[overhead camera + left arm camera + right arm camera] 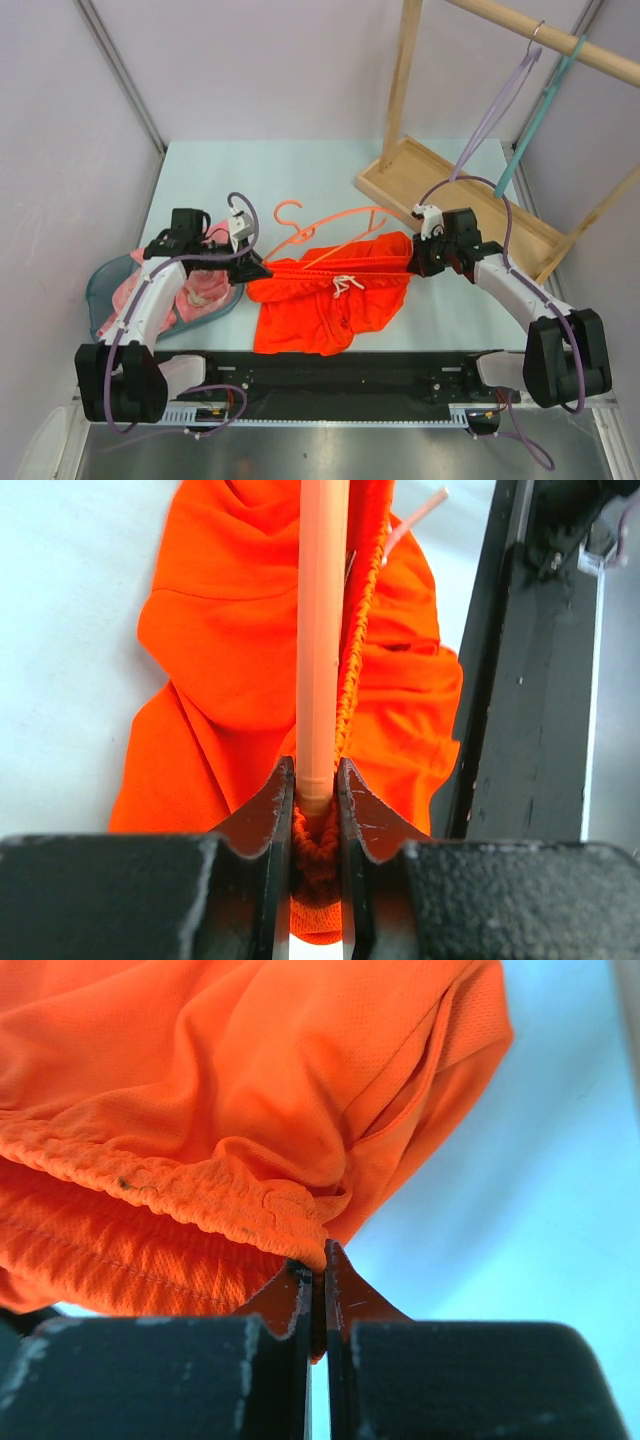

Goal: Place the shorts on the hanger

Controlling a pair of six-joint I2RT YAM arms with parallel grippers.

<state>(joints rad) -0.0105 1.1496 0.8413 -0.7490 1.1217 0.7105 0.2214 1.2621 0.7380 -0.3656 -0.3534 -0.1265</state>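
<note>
Pale blue-green table [200,180] carrying, at far right, a wooden rack [400,175] from whose rail hang a lilac hanger [495,115] and a teal hanger [530,125]. The shorts [310,310] lie near the centre, their waistband pulled in a line between the two arms, the legs falling toward the near edge and the white drawstring [345,285] lying on the front. At the left a teal basin [100,285] holds a pink garment [205,292]. The orange hanger [335,222] lies just beyond the waistband, hook to the far left. The left gripper [315,800] is clamped on the waistband's left end together with the tip of a hanger arm; the right gripper [318,1270] is pinched tight on the right end.
</note>
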